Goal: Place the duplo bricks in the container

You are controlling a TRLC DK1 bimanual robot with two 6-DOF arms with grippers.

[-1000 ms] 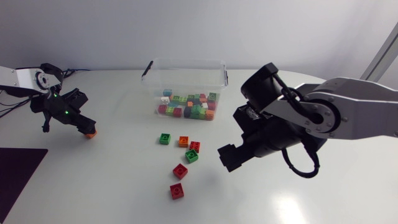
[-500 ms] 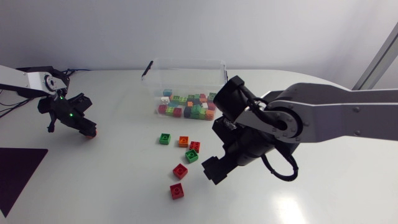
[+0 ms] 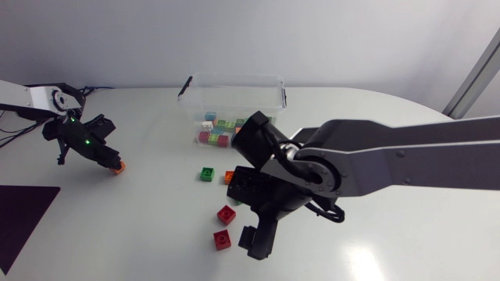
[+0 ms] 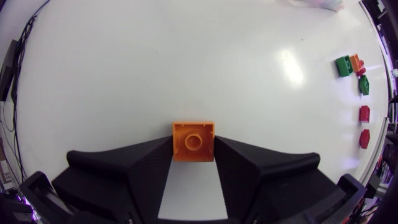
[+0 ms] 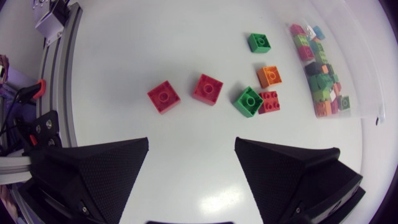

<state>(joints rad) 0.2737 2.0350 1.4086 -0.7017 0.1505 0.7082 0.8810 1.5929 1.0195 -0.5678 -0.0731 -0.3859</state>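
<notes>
**Occlusions and crops**

Head view: right arm hides green brick and red brick beside it, half of loose orange brick, and container's near corner. Left gripper masks most of held orange brick. Right wrist view: container cropped by edge.

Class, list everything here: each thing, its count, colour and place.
Box: one, clear, table's far side.
Bricks inside: many, mixed colours, in the box.
Red bricks: three, loose before the box.
Green bricks: two, same loose group.
Orange brick: one, same loose group.
Held orange brick: one, in the left pincer.
Table: one, white.
Left pincer: black, shut on that brick.
Right pincer: black, open, loose group ahead of it.
</notes>
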